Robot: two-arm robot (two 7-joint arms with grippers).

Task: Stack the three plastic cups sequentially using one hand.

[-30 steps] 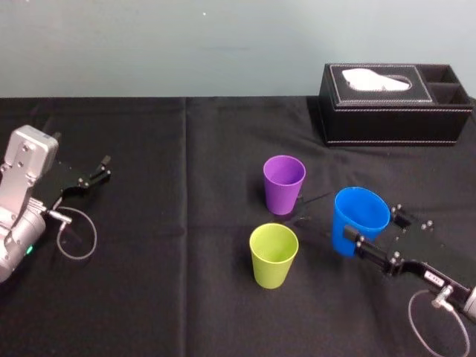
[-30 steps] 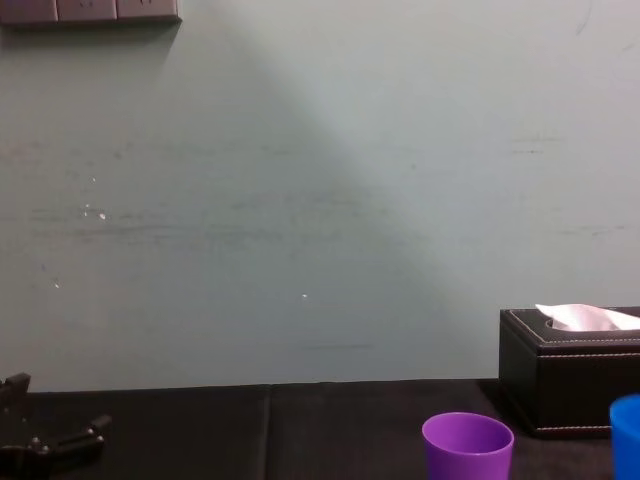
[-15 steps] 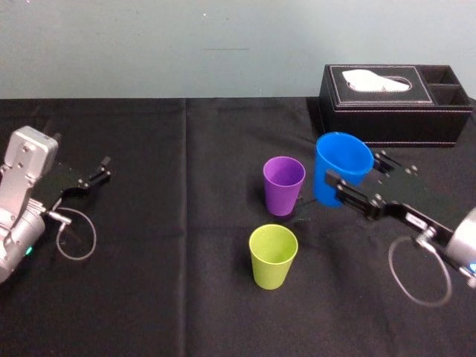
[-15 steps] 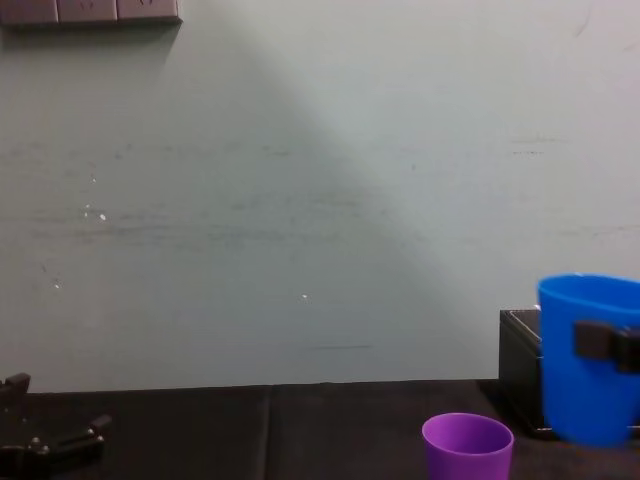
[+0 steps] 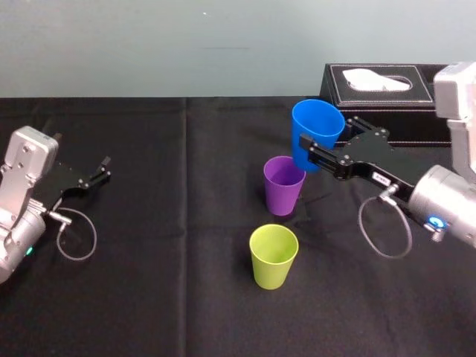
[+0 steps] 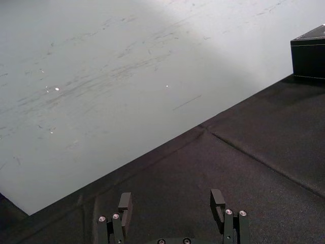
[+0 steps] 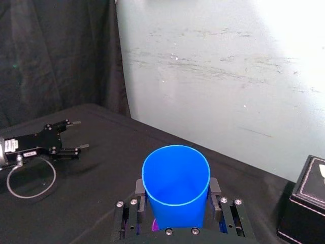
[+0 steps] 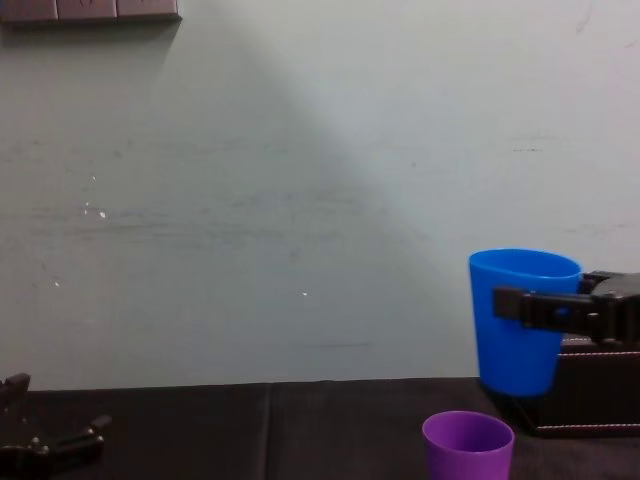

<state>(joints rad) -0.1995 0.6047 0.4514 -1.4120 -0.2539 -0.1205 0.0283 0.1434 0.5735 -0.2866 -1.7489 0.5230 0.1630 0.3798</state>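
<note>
- We are holding our right gripper (image 5: 324, 141) aloft, arm reaching in from the right, jaws clamping the blue cup (image 5: 314, 123).
- We are resting our left gripper (image 5: 103, 168) far left, jaws apart.

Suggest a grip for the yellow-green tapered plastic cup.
Take the yellow-green tapered plastic cup across its upper side wall, fingers level, from the robot's left, as the right gripper holds the blue plastic cup. It stands upright, mouth up, apart from the purple plastic cup behind it, and widens upward, so a high grip likely won't slip. Left gripper parked.
</note>
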